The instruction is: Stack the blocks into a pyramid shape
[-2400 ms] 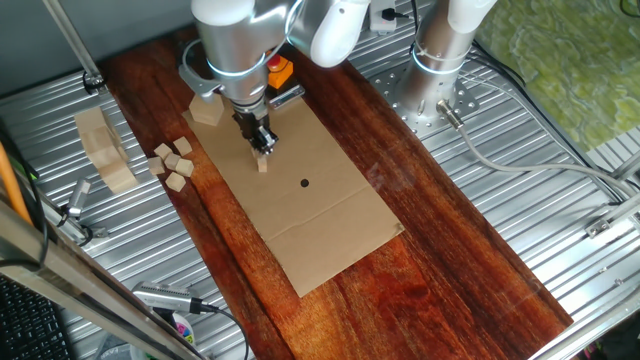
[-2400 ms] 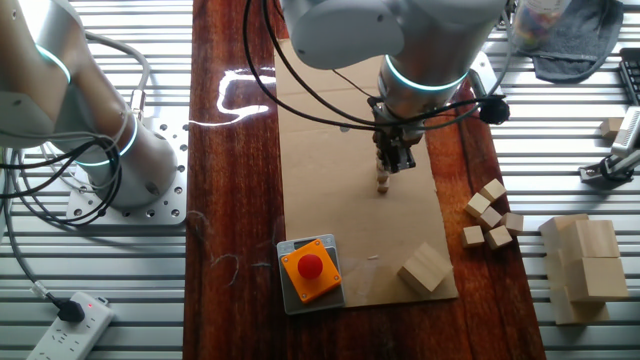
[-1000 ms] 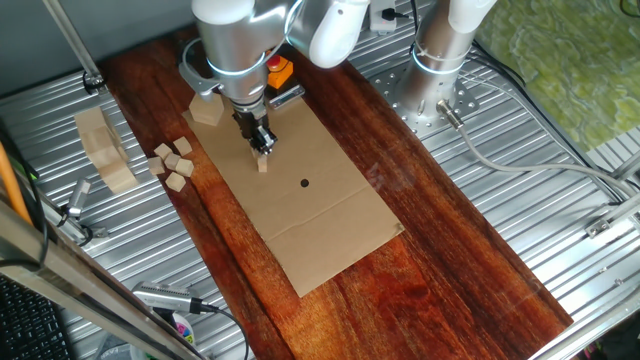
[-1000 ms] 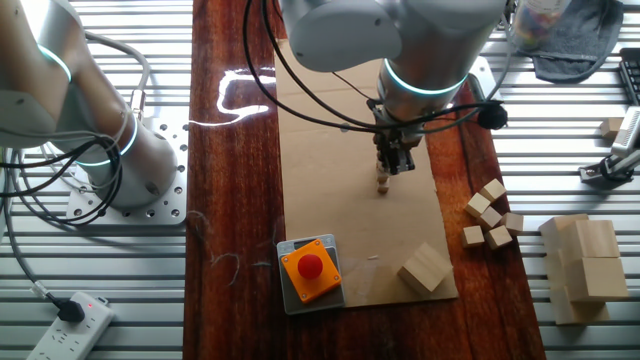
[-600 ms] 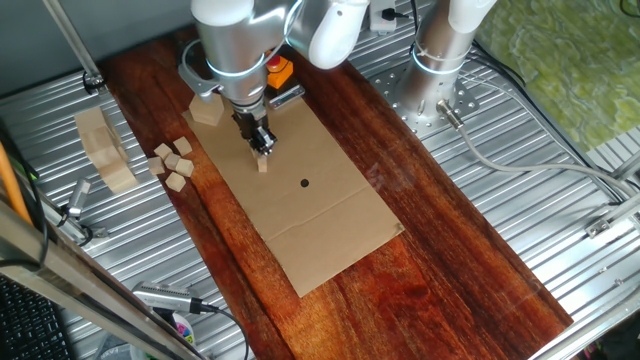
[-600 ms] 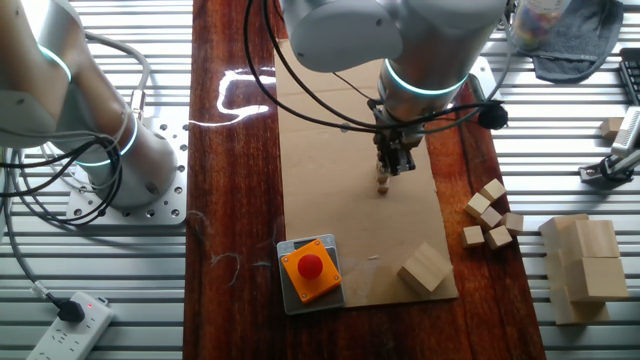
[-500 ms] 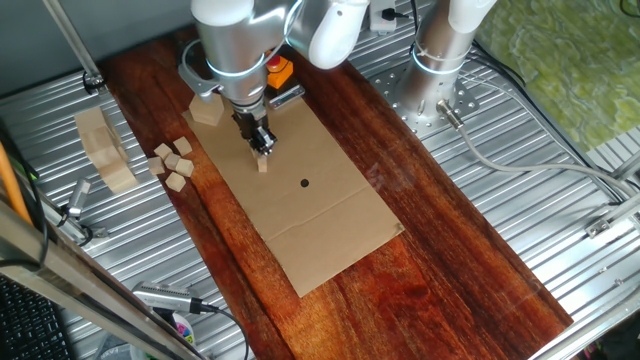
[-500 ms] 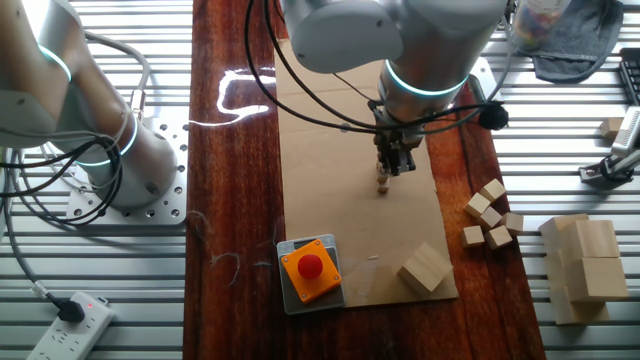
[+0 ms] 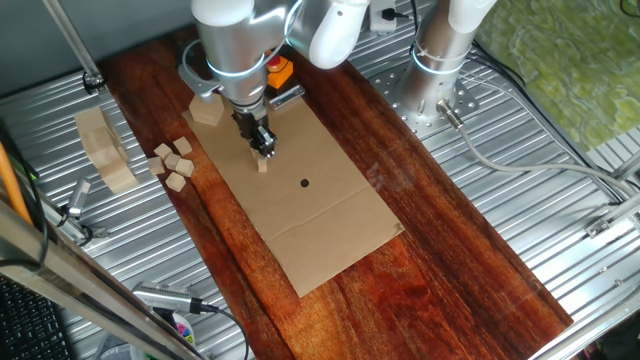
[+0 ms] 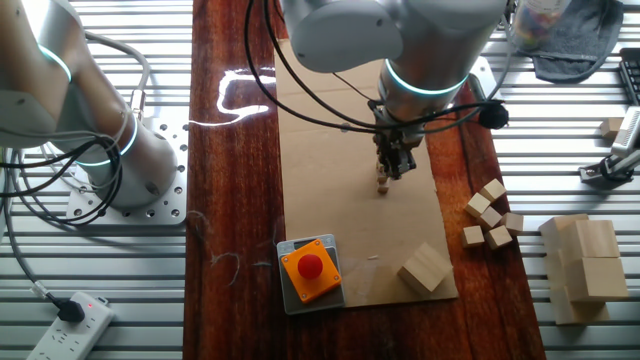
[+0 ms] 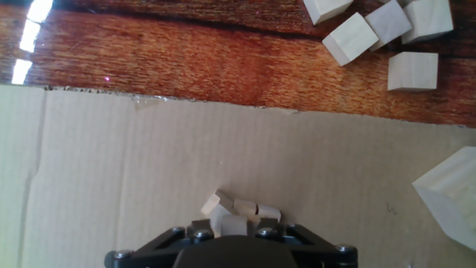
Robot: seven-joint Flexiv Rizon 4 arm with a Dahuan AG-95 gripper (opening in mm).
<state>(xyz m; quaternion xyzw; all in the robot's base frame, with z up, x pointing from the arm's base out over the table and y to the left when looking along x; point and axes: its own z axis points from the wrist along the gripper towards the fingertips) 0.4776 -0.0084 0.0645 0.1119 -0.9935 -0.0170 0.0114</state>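
My gripper (image 9: 262,149) hangs low over the far half of the cardboard sheet (image 9: 310,215). In the hand view its fingers (image 11: 199,225) press on either side of one small pale block (image 11: 235,222). Directly under and ahead of it lies a small cluster of blocks (image 11: 236,206) on the cardboard, one of them tilted. The same cluster shows as a tiny pile (image 10: 383,183) below the gripper (image 10: 393,168). Several loose blocks (image 9: 172,161) lie together on the dark wood beside the cardboard, also seen as cubes (image 11: 374,33) and cubes (image 10: 490,215).
A cube-shaped wooden piece (image 9: 207,112) rests at the cardboard's corner. A red button on an orange box (image 10: 310,268) sits nearby. Larger pale slab blocks (image 9: 103,148) lie on the ribbed metal. A second arm's base (image 9: 437,70) stands on the other side.
Almost nothing differs; the gripper stays over the small pile with the block between its fingers, perhaps a touch lower.
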